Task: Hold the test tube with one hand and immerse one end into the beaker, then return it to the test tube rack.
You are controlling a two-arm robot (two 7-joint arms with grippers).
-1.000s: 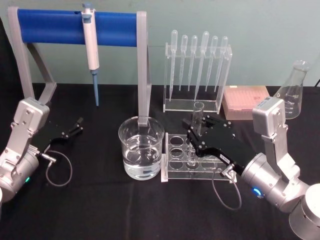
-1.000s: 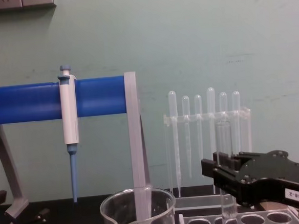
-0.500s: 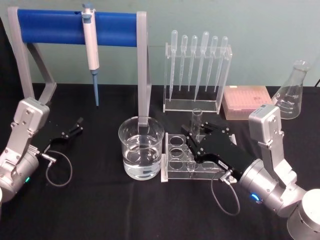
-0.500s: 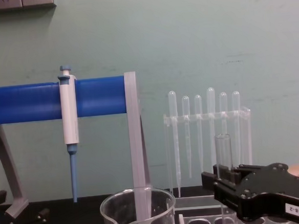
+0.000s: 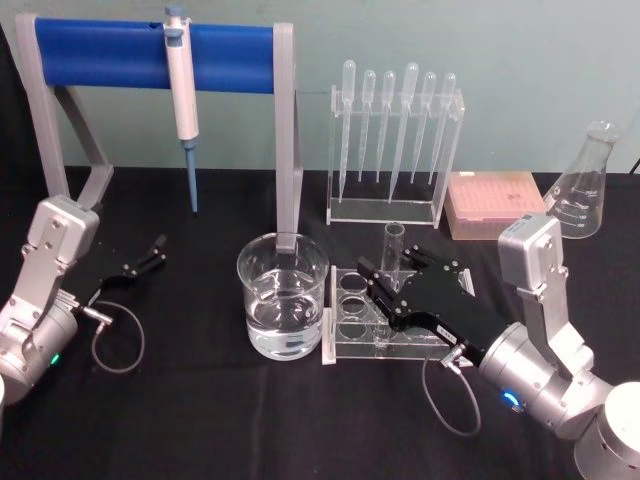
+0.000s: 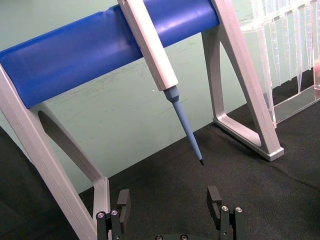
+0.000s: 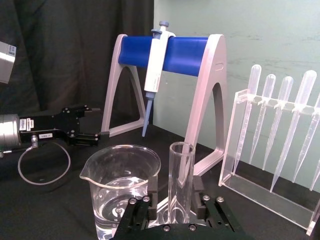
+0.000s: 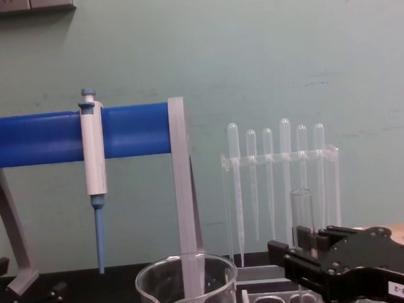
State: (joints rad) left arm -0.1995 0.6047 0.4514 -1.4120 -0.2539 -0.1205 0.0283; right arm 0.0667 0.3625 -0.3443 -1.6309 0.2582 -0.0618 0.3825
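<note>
The test tube (image 5: 393, 243) stands upright in the clear rack (image 5: 350, 317) on the black surface (image 5: 200, 400), its rim rising above the right claw (image 5: 385, 283), which reaches in from the right and has its two black fingers on either side of the glass. In the right wrist view the tube (image 7: 180, 182) sits between the fingers (image 7: 150, 190), which are opening, so the claw is letting go of the test tube. The beaker (image 5: 283, 293), partly filled with clear liquid, stands just left of the rack, apart from the tube. The left claw (image 5: 152, 251) is held above the surface well to the left, its fingers (image 6: 123, 201) spread wide and empty, below the pipettor (image 5: 182, 95) hanging on the blue stand (image 5: 110, 55).
</note>
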